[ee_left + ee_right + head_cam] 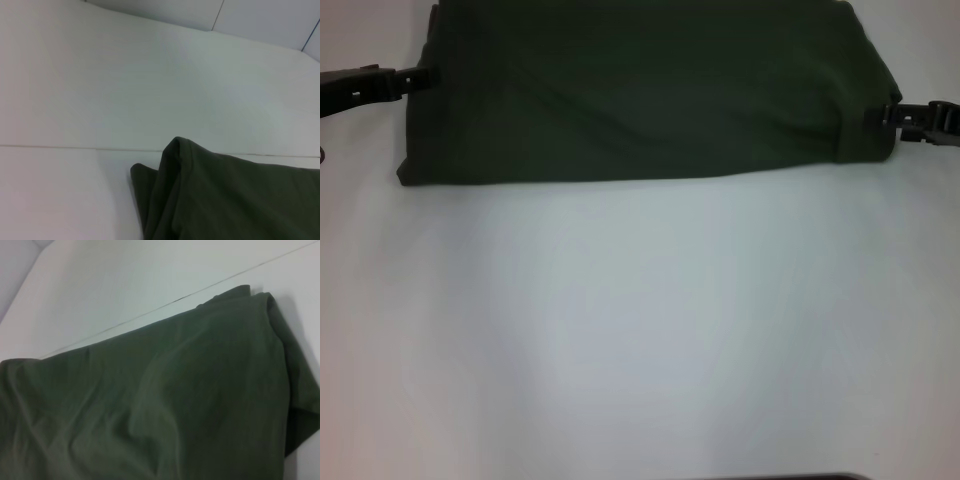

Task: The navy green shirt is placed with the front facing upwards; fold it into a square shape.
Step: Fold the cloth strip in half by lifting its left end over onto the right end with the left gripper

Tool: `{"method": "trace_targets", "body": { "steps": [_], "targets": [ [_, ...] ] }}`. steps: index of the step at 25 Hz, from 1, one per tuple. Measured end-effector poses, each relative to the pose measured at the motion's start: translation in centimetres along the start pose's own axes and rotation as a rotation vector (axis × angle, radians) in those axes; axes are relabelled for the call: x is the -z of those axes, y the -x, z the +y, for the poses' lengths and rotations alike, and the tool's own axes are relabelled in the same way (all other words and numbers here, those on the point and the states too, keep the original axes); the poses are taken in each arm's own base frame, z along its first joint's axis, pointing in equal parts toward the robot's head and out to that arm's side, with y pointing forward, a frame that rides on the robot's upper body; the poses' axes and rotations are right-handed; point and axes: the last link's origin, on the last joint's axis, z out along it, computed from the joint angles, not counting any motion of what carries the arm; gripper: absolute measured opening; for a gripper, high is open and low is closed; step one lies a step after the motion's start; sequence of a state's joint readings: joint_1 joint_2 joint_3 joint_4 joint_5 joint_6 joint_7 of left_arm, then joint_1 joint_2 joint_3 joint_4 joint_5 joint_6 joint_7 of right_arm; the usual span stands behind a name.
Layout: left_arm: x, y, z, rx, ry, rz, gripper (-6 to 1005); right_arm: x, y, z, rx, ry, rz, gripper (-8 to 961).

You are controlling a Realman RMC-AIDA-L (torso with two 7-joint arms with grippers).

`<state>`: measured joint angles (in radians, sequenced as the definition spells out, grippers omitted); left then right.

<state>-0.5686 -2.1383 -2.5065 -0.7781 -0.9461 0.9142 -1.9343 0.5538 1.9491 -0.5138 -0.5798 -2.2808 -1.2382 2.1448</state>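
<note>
Lying across the far part of a plain white table [640, 330], a dark olive-green cotton shirt [640, 95] forms a wide folded band, its plain fabric facing up with no lettering in view. Its near edge runs almost straight from side to side, with soft creases across the middle. The black left gripper [423, 76] reaches in from the table's left edge and meets the shirt's left end, fingers open at the cloth there. The black right gripper [882, 115] comes in from the right edge and meets the shirt's right end in the same way. Both grippers sit at the level of the fabric's ends, well apart, with the shirt lying between them. The left wrist view shows a rumpled, doubled corner of the shirt [225, 200] on the white surface, with a thin seam line in the tabletop behind it. The right wrist view shows a broad creased spread of the same green cloth [165, 400], one folded corner turned under
</note>
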Motion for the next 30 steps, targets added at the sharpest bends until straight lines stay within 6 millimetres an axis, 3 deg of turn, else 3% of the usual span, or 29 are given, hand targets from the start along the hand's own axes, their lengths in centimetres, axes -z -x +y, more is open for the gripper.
{"method": "trace_targets", "body": {
  "steps": [10,16,30],
  "targets": [
    [0.0,-0.1,0.0,0.002,0.001,0.004,938,-0.4,-0.2,0.0,0.01,-0.005,-0.005,915],
    [-0.1,-0.2,0.1,0.001,0.002,0.005,938,-0.5,-0.3,0.0,0.012,-0.007,-0.007,767],
    [0.0,-0.2,-0.1,-0.001,-0.008,0.006,937,-0.7,-1.2,-0.3,0.012,-0.004,-0.003,700]
  ]
}}
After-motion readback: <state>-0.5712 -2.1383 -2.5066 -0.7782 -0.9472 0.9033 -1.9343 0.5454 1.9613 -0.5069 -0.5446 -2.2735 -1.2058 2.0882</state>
